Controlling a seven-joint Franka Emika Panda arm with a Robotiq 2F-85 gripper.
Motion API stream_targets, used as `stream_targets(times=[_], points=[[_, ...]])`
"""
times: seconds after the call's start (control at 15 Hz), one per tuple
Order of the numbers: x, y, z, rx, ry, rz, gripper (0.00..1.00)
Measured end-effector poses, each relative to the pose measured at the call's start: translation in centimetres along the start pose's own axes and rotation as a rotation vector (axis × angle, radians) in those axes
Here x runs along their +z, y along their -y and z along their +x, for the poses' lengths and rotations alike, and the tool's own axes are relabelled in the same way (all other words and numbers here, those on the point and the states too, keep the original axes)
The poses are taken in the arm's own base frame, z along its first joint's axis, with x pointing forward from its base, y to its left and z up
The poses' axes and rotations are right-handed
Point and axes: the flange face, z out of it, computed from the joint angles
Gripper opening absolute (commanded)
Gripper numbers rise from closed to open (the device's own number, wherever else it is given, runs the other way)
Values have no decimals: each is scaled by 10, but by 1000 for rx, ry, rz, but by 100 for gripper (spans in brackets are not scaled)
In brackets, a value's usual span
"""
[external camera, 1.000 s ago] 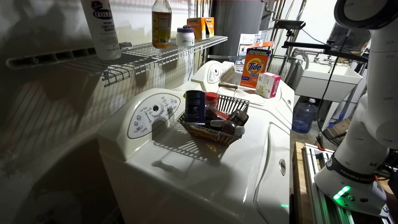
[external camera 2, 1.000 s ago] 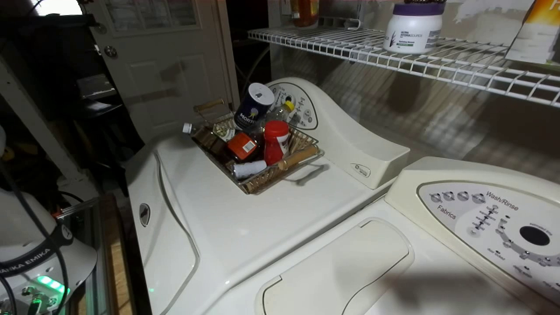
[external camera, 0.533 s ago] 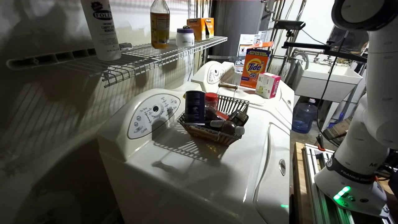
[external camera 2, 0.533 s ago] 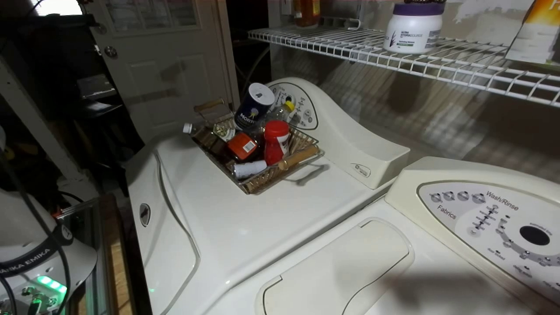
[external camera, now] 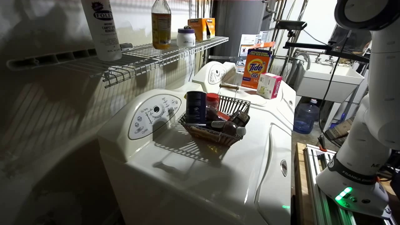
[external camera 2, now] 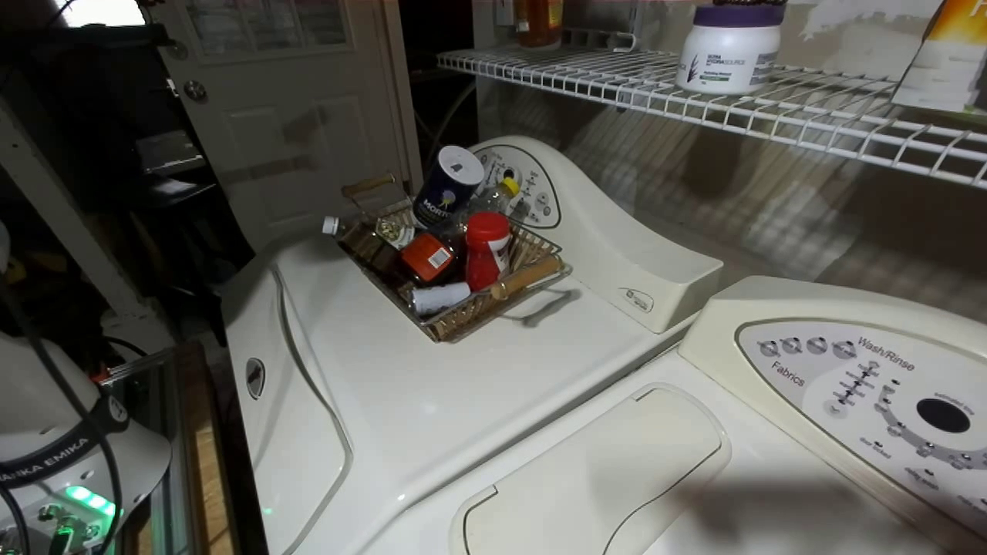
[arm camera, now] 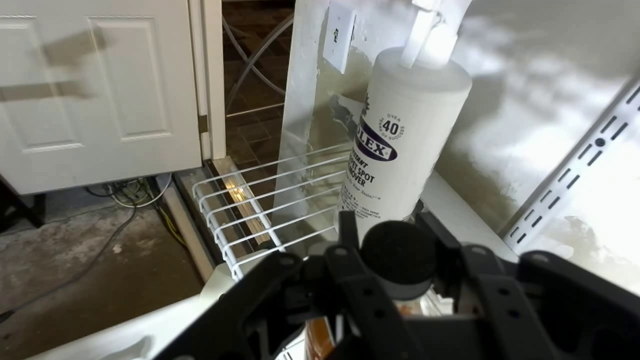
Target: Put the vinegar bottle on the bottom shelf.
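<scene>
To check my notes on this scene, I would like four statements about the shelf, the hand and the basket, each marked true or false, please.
The tall white bottle stands on the wire shelf. True.
The hand holds nothing. False: the hand grips the vinegar bottle near its top.
A red-capped container is inside the wire basket. True.
The wire basket stands on the wire shelf. False: the wire basket rests on a white machine.
</scene>
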Motion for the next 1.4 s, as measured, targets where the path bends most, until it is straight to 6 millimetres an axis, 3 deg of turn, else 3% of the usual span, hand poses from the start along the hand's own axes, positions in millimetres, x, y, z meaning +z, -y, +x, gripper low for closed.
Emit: stream_targets(times=[0.2, 0.67, 1.4], points=[[0, 0, 2, 3, -2, -10, 10], [-6, 4, 38, 58, -1, -73, 10], [-1, 13, 40, 119, 67, 5, 10]])
